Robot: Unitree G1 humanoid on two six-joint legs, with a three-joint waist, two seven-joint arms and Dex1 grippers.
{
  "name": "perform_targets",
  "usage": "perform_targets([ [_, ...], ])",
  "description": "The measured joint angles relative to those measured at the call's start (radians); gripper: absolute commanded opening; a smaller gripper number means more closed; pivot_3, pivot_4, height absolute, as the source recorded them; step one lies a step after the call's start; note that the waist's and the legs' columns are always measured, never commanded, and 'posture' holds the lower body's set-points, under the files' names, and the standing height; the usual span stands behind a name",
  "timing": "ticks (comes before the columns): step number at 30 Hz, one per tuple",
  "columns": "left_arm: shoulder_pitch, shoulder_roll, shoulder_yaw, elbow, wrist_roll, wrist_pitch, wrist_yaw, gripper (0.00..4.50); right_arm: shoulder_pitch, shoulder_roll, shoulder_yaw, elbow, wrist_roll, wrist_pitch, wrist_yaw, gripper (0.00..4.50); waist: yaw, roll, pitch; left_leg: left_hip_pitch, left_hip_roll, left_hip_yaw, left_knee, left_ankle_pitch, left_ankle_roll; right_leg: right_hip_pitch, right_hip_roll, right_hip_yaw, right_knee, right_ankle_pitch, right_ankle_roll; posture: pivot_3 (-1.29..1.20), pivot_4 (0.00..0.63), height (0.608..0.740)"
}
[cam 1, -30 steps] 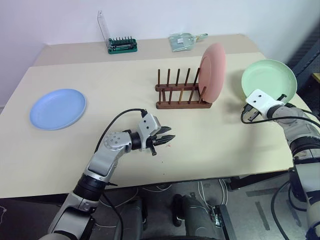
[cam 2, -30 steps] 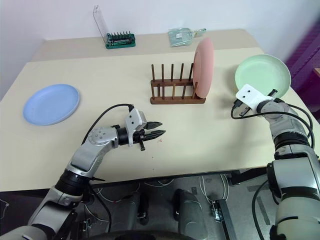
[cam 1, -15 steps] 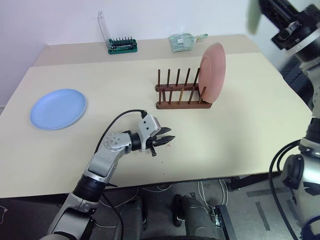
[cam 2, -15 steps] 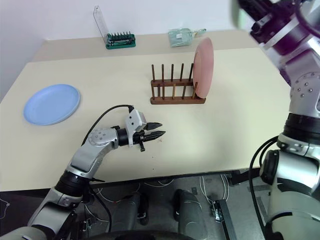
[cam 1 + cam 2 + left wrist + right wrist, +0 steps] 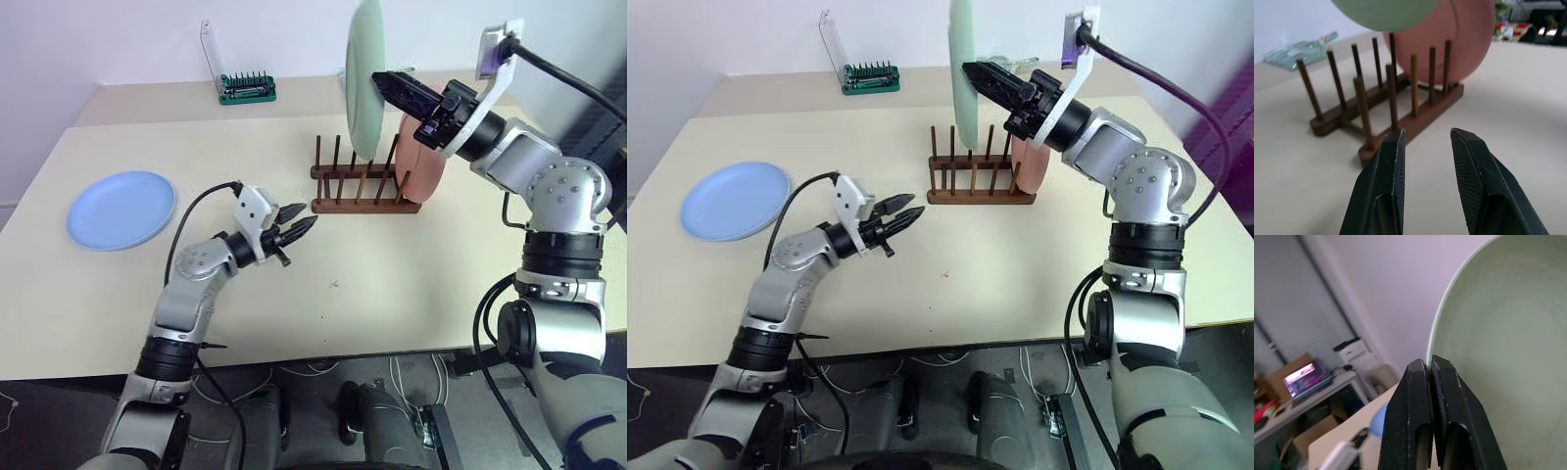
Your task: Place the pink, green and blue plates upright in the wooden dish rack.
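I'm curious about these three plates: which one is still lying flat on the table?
The blue plate, on the table's left. The pink plate stands in the rack; the right gripper holds the green plate upright.

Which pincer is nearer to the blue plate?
Left. The left pincer hangs over the table between the blue plate and the wooden dish rack; the right pincer is above the rack.

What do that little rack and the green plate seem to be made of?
The wooden dish rack looks like dark stained wood: brown rails and thin round pegs, dull sheen. The green plate, pinched at its rim by the right gripper, looks like matte plastic or melamine, judging by its thin, even pastel surface; glazed ceramic can't be excluded.
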Motion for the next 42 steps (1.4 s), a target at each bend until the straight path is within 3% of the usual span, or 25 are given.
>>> perform_targets([
  [12,0.038,0.016,-0.006,-0.055,-0.019,0.04,-0.012,1.47,-0.065,0.004,-0.019,0.212,-0.098,-0.03,0.066,0.03,-0.001,0.0,0.0,0.0,0.0,0.0,0.0,0.0,0.0,0.0,0.0,0.0,0.0,0.0,0.0,0.0,0.15,0.73],
  [15,0.038,0.016,-0.006,-0.055,-0.019,0.04,-0.013,1.47,-0.065,0.004,-0.022,0.247,-0.125,-0.035,0.069,0.91,-0.001,0.0,0.0,0.0,0.0,0.0,0.0,0.0,0.0,0.0,0.0,0.0,0.0,0.0,0.001,0.0,0.15,0.73],
  [20,0.038,0.017,-0.01,-0.055,-0.019,0.041,-0.019,1.47,-0.066,0.004,-0.036,0.257,-0.164,-0.067,0.071,3.32,-0.001,0.0,0.0,0.0,0.0,0.0,0.0,0.0,0.0,-0.001,0.0,0.0,0.0,0.0,0.001,0.0,0.15,0.73],
  [27,0.034,0.017,-0.032,-0.055,-0.019,0.042,-0.021,1.47,-0.072,0.005,-0.027,0.231,-0.235,-0.146,0.093,3.32,-0.001,0.0,0.0,0.0,0.0,0.0,0.0,0.0,0.0,-0.001,0.0,0.0,0.0,-0.001,0.001,0.0,0.15,0.73],
  [36,0.013,0.0,-0.041,-0.023,0.022,-0.007,0.035,1.47,-0.12,-0.049,0.079,0.117,-0.423,-0.31,0.128,3.32,0.0,0.0,0.0,-0.001,0.0,0.0,0.0,0.0,0.0,-0.001,0.0,0.0,0.0,-0.001,0.001,0.0,0.15,0.73],
  [39,-0.051,-0.022,-0.011,0.067,0.07,-0.049,0.152,2.38,-0.115,-0.055,0.122,0.084,-0.489,-0.371,0.15,3.36,0.0,0.0,0.0,-0.001,0.0,0.0,0.0,0.0,0.0,-0.002,0.0,0.0,0.0,-0.001,0.001,0.0,0.15,0.73],
  [42,-0.137,-0.022,0.129,0.181,0.097,-0.024,0.378,3.91,-0.04,-0.075,0.228,-0.136,-0.535,-0.439,0.251,3.36,-0.008,0.0,0.0,-0.002,0.002,-0.002,-0.001,0.0,0.0,-0.003,0.002,0.0,0.0,-0.001,0.001,0.0,0.15,0.73],
])
